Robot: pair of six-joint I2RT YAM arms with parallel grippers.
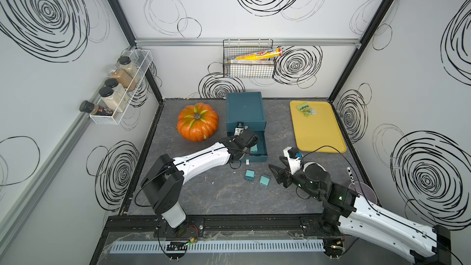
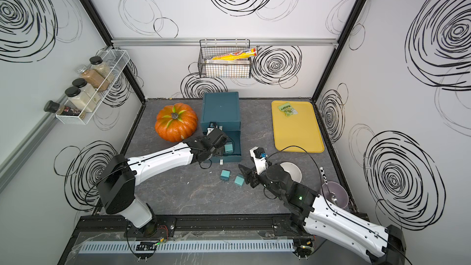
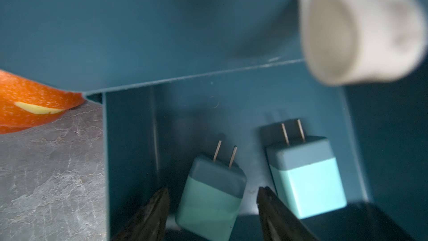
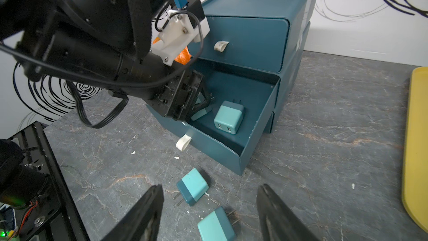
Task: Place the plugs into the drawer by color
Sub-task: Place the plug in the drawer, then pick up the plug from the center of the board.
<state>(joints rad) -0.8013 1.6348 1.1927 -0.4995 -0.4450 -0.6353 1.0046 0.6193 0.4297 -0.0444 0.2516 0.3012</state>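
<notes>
Left wrist view: the left fingers (image 3: 152,214) are seen spread apart inside the pulled-out middle drawer (image 3: 129,147) of the dark teal drawer chest (image 1: 245,108). A first teal plug (image 3: 208,200) is seen lying on the drawer floor between them, prongs pointed towards the chest's body. A narrow gap is visible on each side of it, so it is not gripped. A second teal plug (image 3: 305,177) is laid just beside it on the same floor, prongs turned the same way. A blurred white pull (image 3: 356,26) of the drawer above is seen close to the lens. A slice of the orange pumpkin (image 3: 27,98) is seen beyond the drawer's side wall, on the grey worktop (image 3: 51,170).

In the right wrist view the top drawer is shown shut. The right fingers (image 4: 143,214) are held open with nothing between them, above the worktop in front of the open drawer. A third teal plug (image 4: 193,186) and a fourth teal plug (image 4: 216,226) are seen lying on the worktop near the drawer front, close together but apart. In both top views the pumpkin is placed just beside the chest on the left arm's side. A yellow tray (image 1: 317,128) is set well apart on the other side, with a small green packet (image 1: 304,109) on it.
</notes>
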